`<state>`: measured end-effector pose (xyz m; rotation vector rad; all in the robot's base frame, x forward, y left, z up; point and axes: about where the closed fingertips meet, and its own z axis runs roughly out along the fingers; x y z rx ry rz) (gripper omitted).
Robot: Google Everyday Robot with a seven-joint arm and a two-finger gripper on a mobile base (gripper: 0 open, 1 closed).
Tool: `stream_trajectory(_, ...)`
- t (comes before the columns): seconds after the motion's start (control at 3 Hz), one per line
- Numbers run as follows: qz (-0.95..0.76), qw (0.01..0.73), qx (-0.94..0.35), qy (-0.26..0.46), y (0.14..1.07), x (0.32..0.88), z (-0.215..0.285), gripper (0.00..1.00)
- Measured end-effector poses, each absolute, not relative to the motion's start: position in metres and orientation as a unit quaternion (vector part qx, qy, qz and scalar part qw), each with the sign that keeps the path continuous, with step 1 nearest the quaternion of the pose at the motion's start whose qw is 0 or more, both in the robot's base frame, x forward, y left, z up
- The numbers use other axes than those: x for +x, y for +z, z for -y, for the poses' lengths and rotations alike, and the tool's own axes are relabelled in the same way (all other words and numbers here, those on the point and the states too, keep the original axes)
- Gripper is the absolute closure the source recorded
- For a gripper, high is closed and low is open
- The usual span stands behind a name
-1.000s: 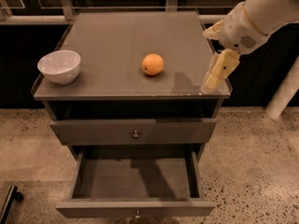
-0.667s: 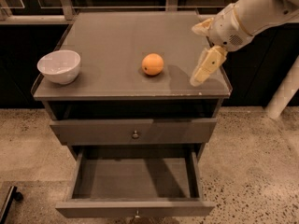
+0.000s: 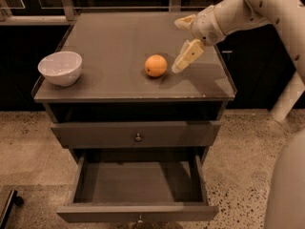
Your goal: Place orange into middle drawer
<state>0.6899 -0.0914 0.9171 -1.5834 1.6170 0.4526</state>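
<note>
Sitting untouched near the middle of the cabinet top (image 3: 114, 37), the orange (image 3: 156, 65) has not shifted over the last second. What has changed is the gripper (image 3: 177, 46): a second ago it hung at the right edge of the top, and it has since swung left, so that its lower finger (image 3: 187, 56) now slants down just beside the orange's right side, close to it but apparently not touching. The two fingers are spread wide apart and there is nothing between them. I read this as the tail of the approach, with the grasp not yet begun. The claw will likely need to come a little further left and lower before the fingers can straddle the fruit, and a smooth round thing like this may roll if nudged first.

Below, the middle drawer (image 3: 138, 182) is pulled well out, its dark floor bare and ready to receive. The matching drawer above it (image 3: 95, 133) is closed, small knob showing.

Further out, a white bowl (image 3: 60, 67) stands at the left end of the top, well apart from the orange and out of the arm's (image 3: 238, 11) way. The top is flat, grey and slightly glossy, with a low raised rim. Around the cabinet lies a speckled stone floor (image 3: 248, 147), and dark panels run behind it.
</note>
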Motion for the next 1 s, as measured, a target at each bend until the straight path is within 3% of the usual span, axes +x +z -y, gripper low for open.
stream_trajectory(1.0, -0.639, 0.411, -0.586, 0.282, 0.857, 0.731, 0.046, 0.0)
